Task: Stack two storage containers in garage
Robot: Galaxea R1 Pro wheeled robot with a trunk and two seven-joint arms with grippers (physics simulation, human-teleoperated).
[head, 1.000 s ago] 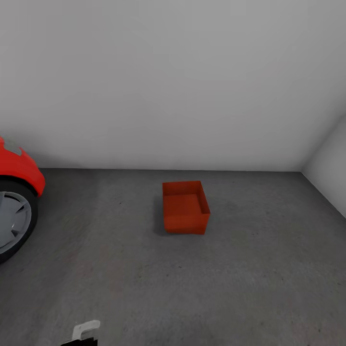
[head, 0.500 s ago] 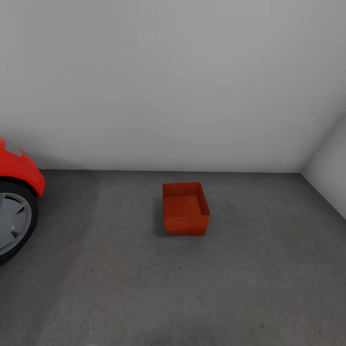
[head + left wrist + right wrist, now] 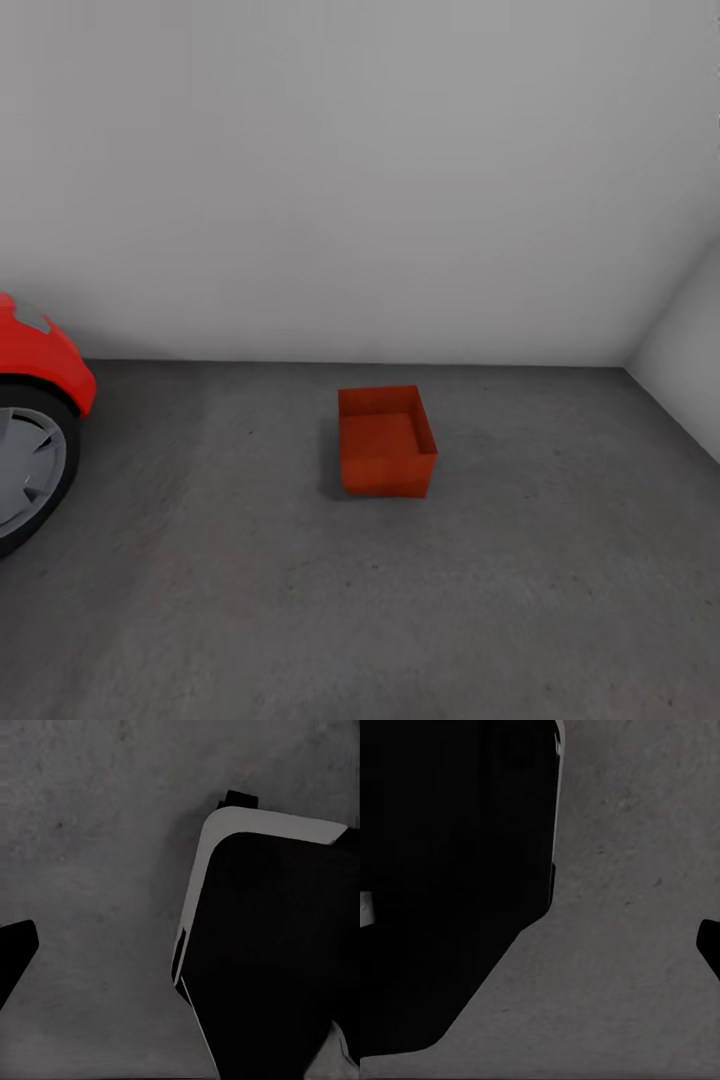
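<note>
Camera tipped up a bit since a second ago, and the white bit of arm at the bottom edge is gone. One bin point(image 3: 386, 443) sits upright on the garage floor point(image 3: 250, 600), near the back wall point(image 3: 360, 180), long axis running toward that wall. It's empty. One car point(image 3: 30, 420) at left. Both arms' jaws stand open.

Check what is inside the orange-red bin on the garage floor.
The storage container sits alone on the concrete floor, open-topped. Its visible interior, the back and right inner walls and most of the bottom, is bare. The near wall hides the front strip of the bottom.
</note>
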